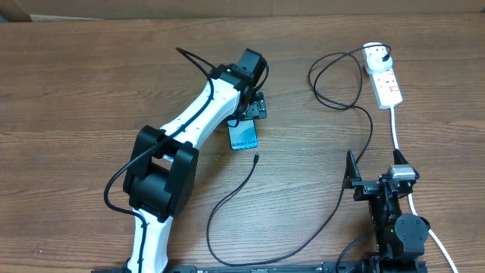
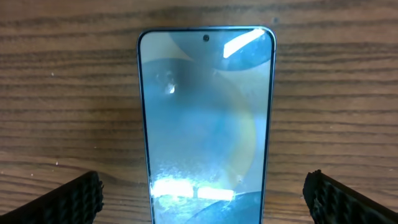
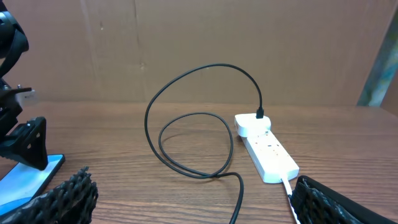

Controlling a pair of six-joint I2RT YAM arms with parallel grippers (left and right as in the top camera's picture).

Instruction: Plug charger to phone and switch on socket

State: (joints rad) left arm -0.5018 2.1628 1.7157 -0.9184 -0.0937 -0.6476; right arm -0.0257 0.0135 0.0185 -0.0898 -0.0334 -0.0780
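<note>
The phone (image 1: pixel 243 138) lies flat on the wooden table (image 1: pixel 76 76), near the middle, with its lit screen up. The left gripper (image 1: pixel 254 112) hangs right over it. Its fingers are spread wide, one out past each long side of the phone, and they pinch nothing. The right gripper (image 1: pixel 375 173) is raised at the near edge of the table. Its fingers are spread wide too, and they are empty.

The charger (image 1: pixel 227 201) is a long thin black wire that loops across the table. Its little tip (image 1: pixel 256 158) lies just beside the near end of the phone, but it is not in the phone yet. Its white plug (image 1: pixel 375 54) sits in the socket (image 1: pixel 388 85), far off to the right.

I think the wire is soft and floppy, so a grab in the middle would let the tip droop. The best place to hold looks like the hard bit just behind the tip. The phone looks smooth, light and slippery (it may slide when the tip pushes in). Holding its two long sides should keep it from moving. The glass could scratch, so squeeze gently.
</note>
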